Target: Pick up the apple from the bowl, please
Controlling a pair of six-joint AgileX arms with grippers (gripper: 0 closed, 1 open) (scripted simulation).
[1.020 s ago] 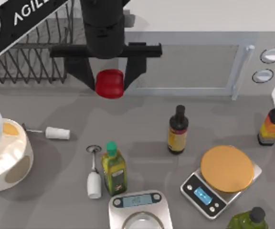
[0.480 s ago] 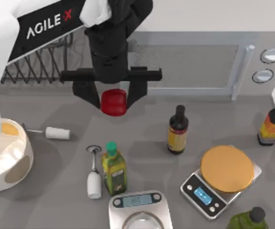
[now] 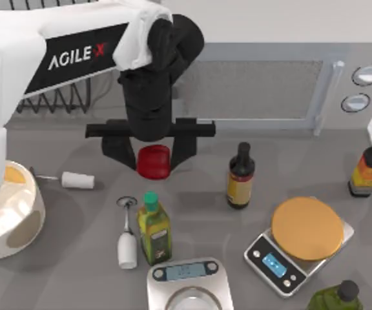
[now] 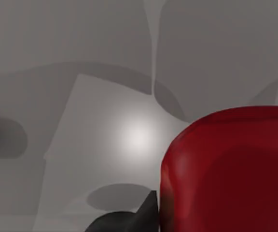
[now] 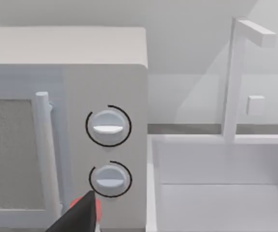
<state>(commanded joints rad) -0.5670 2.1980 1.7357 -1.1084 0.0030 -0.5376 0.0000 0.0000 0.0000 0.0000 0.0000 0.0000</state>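
My left gripper point(image 3: 154, 161) hangs above the grey table left of the middle, shut on the glossy red apple point(image 3: 154, 161). Its dark fingers point(image 3: 117, 150) press the fruit from both sides. Close up in the left wrist view, the apple point(image 4: 230, 169) sits beside a dark fingertip point(image 4: 129, 220) over the grey tabletop. The cream bowl point(image 3: 26, 226) with tan and orange spots stands at the table's left edge, well apart from the apple. A dark tip of my right gripper point(image 5: 74, 217) shows before the microwave.
Below the held apple stand a green oil bottle point(image 3: 153, 227), a lying white-handled utensil point(image 3: 127, 239) and a steel scale point(image 3: 187, 284). A dark bottle point(image 3: 241, 175), an orange-topped scale point(image 3: 302, 242) and a microwave point(image 3: 263, 81) lie to the right. A wire rack point(image 3: 57, 97) stands behind.
My left gripper has carried the apple towards the table's front and slightly lower, away from the rack and microwave. Nothing on the table has shifted.
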